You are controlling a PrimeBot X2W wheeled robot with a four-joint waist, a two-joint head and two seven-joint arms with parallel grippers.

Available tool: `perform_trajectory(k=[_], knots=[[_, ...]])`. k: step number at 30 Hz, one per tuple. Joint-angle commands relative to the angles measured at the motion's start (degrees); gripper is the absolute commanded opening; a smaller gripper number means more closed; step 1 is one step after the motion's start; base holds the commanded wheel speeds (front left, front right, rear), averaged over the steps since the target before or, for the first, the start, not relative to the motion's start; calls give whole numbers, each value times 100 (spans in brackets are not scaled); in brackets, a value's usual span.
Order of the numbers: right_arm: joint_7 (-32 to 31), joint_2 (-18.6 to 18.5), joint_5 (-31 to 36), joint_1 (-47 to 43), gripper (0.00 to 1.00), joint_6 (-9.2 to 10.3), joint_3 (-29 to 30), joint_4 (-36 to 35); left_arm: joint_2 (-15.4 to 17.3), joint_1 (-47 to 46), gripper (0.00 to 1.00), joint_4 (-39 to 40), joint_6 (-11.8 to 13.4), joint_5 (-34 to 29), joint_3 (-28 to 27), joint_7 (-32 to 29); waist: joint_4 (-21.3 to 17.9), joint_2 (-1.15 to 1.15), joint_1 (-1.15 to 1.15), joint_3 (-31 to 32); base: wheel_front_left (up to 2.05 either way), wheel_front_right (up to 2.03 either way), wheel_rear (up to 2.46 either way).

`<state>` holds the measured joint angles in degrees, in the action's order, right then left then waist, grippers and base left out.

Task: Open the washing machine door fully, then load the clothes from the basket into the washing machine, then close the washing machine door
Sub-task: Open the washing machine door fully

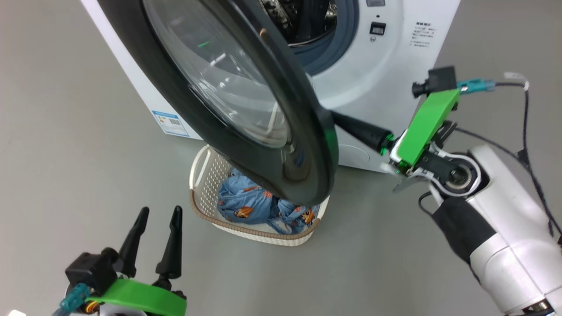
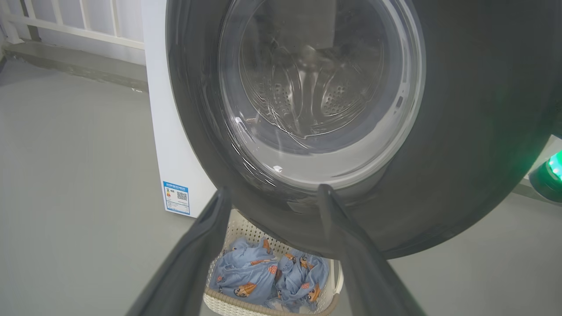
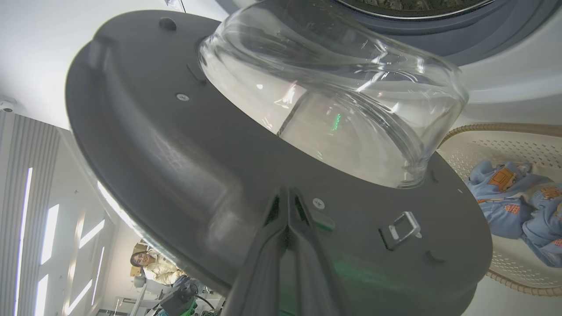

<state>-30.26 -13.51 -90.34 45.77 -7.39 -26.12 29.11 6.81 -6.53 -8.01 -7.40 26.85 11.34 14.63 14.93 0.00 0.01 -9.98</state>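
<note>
Head view: washing machine door [image 1: 219,87] overhangs basket [image 1: 206,171], covering clothes [image 1: 246,204].

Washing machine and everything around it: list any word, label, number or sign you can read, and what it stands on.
Nothing here reads outright.
On the side of the washing machine, the blue label sticker: print too small to read.
On its front, upper right, the dark printed lines: too small and blurred to read.
Left of them, the small dark window: no digits legible.
</note>
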Motion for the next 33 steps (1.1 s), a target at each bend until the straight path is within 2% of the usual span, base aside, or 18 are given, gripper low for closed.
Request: perform_trajectory(k=[1,21,33], knots=[[-58,175,-32,-94,0,-10,-107,-197,115,-30,100,105,-9,-41,-192,37,48,0,-1,62,0,0,0],[-366,627,1,-519,0,-10,-492,-489,86,162,100,121,-9,-95,-157,37,233,0,-1,309,0,0,0],[-317,729,19,-575,0,-10,-516,-517,101,109,100,125,-9,-81,-180,37,199,0,-1,300,0,0,0]])
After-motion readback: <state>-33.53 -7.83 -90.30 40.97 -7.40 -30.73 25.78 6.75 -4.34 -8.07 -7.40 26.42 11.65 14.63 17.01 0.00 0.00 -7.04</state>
